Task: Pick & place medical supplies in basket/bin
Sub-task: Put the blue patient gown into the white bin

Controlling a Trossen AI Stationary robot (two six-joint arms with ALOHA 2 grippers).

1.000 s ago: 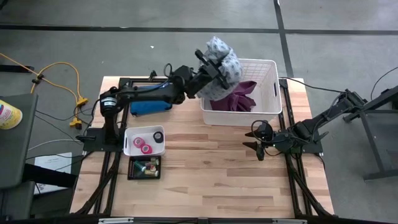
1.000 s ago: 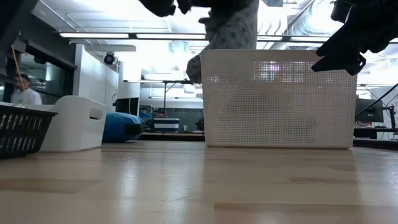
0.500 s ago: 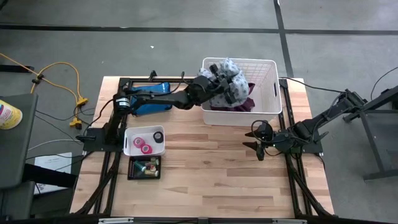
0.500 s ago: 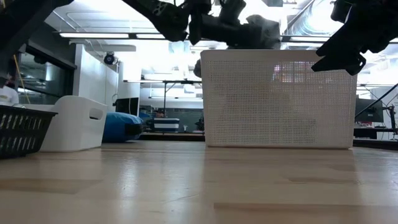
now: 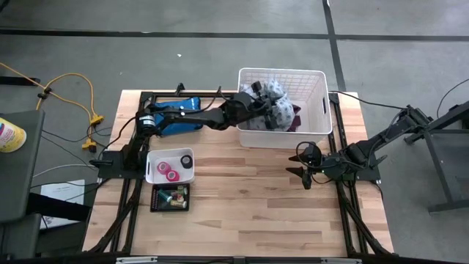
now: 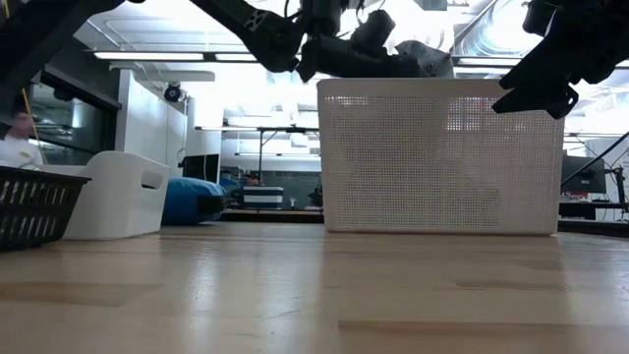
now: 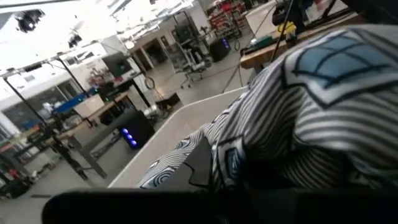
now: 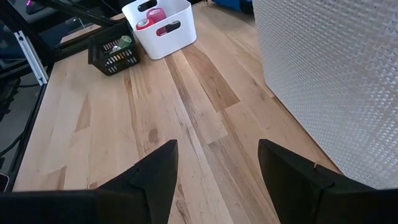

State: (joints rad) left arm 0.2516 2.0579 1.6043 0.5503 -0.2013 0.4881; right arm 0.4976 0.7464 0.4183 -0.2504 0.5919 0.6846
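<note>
so the left gripper is reaching in over the left wall of the big white basket, clamped tight on the grey-patterned garment, which sits down inside the basket on top of the maroon cloth. right gripper just hangs above bare desk in front of the basket, fingers apart, holding nothing. pink rolls sit in the small white tray, with the black crate just beside it

Your high view looks straight down, low view level across; both share the basket beside the left gripper.
</note>
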